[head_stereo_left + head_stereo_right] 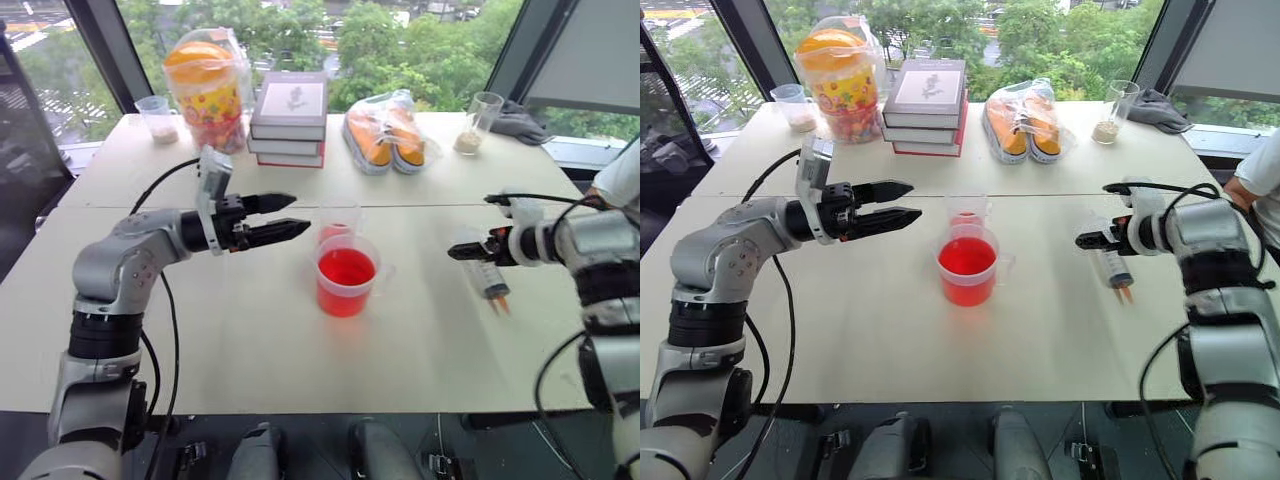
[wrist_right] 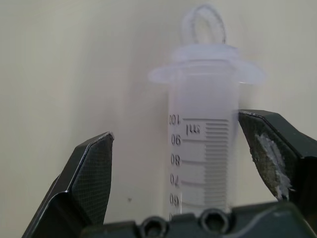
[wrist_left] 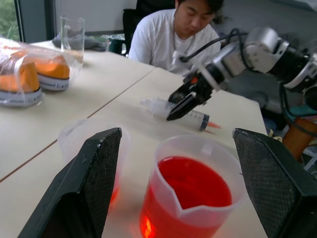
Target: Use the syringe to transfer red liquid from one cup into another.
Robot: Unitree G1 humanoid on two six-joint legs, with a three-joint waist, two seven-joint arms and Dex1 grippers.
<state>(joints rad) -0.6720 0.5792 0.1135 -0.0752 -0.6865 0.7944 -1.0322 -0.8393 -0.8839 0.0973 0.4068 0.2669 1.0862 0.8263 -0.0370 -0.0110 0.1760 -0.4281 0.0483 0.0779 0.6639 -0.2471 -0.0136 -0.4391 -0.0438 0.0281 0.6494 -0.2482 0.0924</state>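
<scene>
Syringe (image 1: 1117, 269) lies flat on the table (image 1: 870, 340), orange tip toward the robot, ring end away, between the parted fingers of the right gripper (image 1: 1087, 239). Farther left, the left gripper (image 1: 902, 202) hovers wide open beside the wide cup (image 1: 967, 265).

Pale tables (image 1: 250, 340) pushed together before dark-framed windows (image 1: 420, 40) onto green trees, bearing a stack of books (image 1: 289, 118), bagged orange shoes (image 1: 388, 132), a bagged snack tub (image 1: 208, 88), in daylight.
</scene>
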